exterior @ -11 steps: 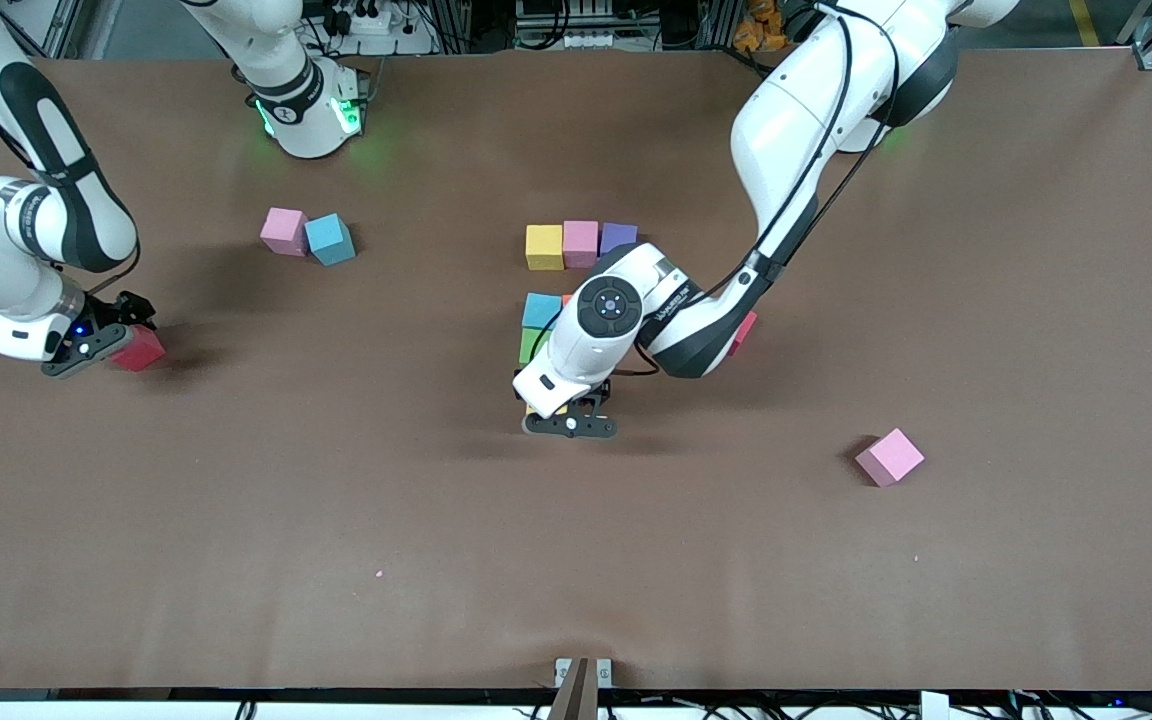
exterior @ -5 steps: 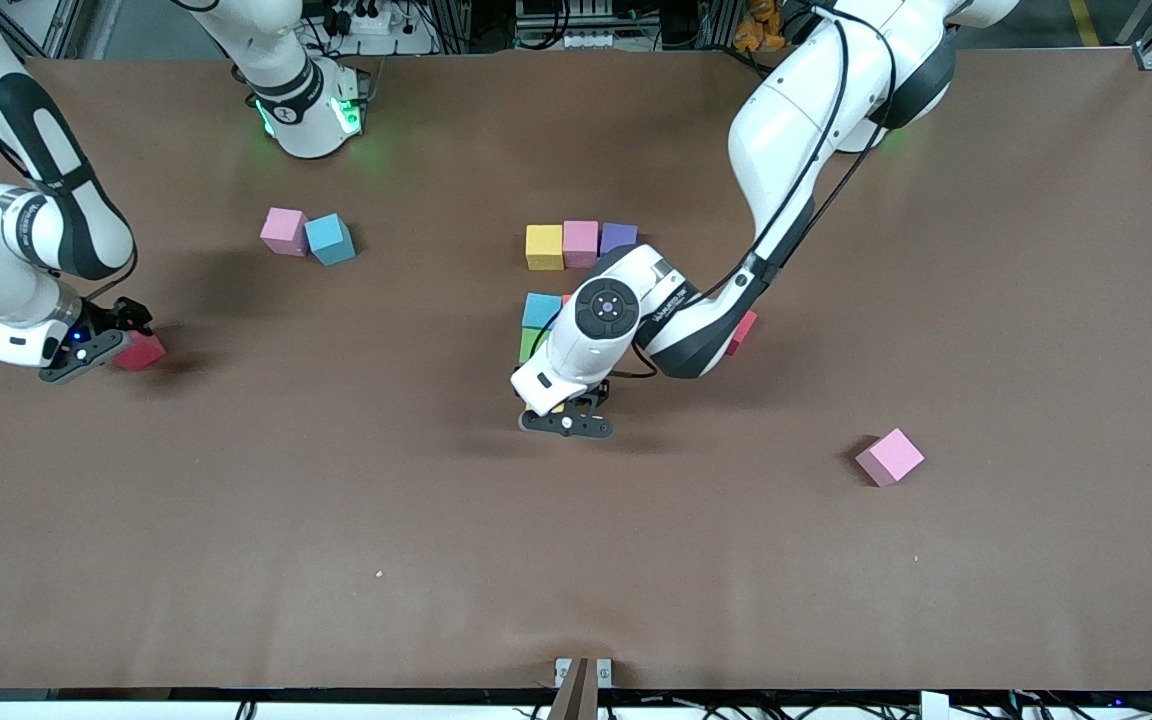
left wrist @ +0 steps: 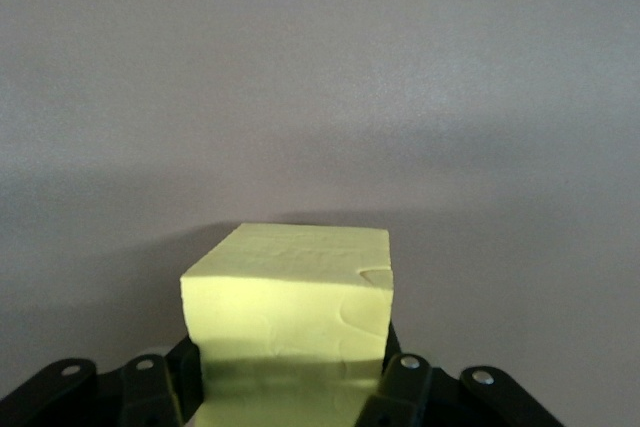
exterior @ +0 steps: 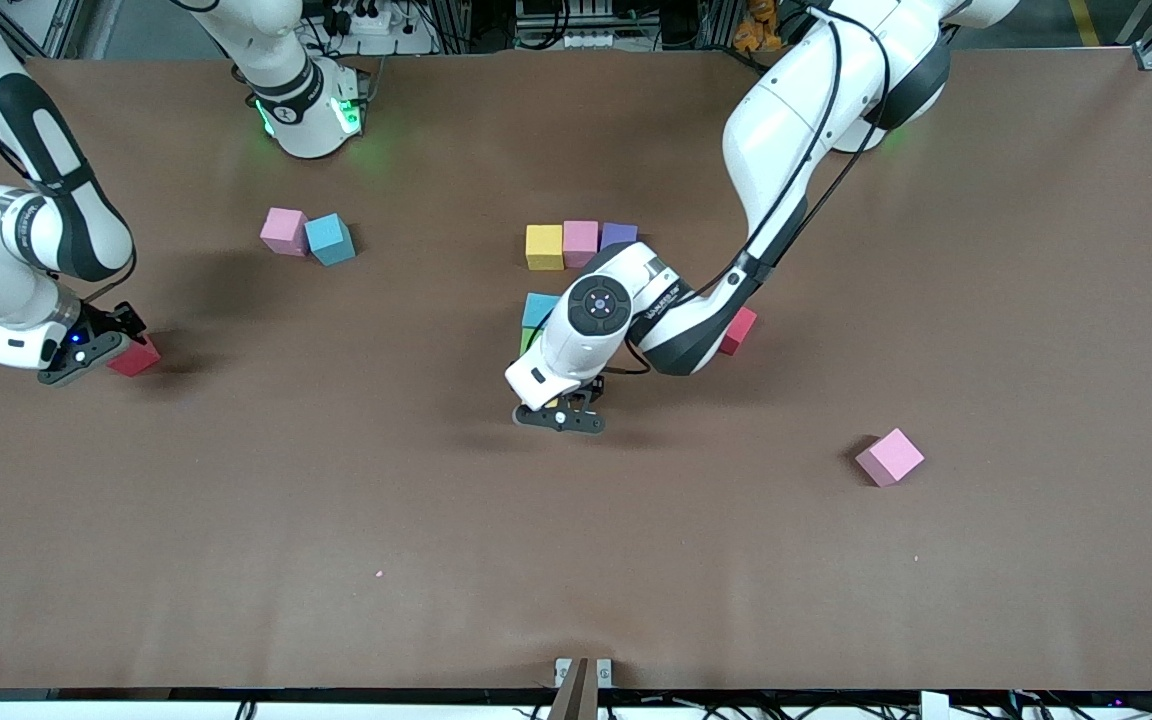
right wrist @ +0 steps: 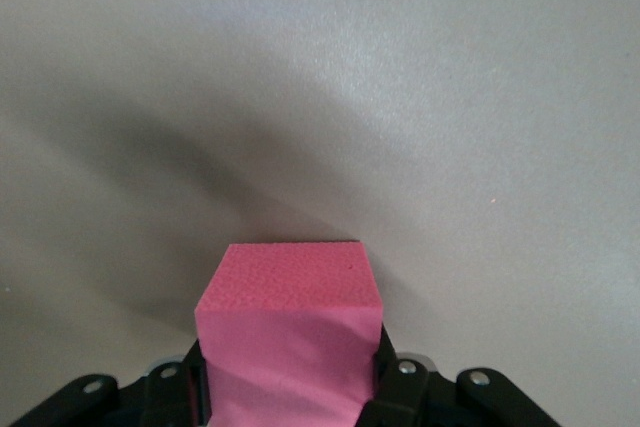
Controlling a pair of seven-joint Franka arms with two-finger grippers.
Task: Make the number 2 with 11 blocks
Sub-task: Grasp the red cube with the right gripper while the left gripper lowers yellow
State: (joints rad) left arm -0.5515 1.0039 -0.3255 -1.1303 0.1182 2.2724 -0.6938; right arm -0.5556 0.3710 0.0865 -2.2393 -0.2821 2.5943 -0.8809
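Since a second earlier, the right gripper (exterior: 101,345) had drawn in on the red block (exterior: 136,357) at the right arm's end of the table, and the left gripper (exterior: 564,412) with its yellow block (left wrist: 290,322) had shifted slightly toward that same end.

The partly built number 2 (exterior: 576,275) lay mid-table, its long axis running from the robots' bases toward the front camera. Its top row, farthest from that camera, was a yellow cube (exterior: 544,247), a pink cube (exterior: 580,242) and a purple cube (exterior: 619,235) side by side. Nearer, a blue cube (exterior: 539,309) and a green cube (exterior: 527,339) showed beside the left arm's wrist, which hid the rest.

In the left wrist view, the fingers (left wrist: 405,382) were clamped on the yellow block's flanks, low over the table (exterior: 576,560) just at the figure's camera-side end.

In the right wrist view, the fingers (right wrist: 400,387) pressed both sides of the red block.
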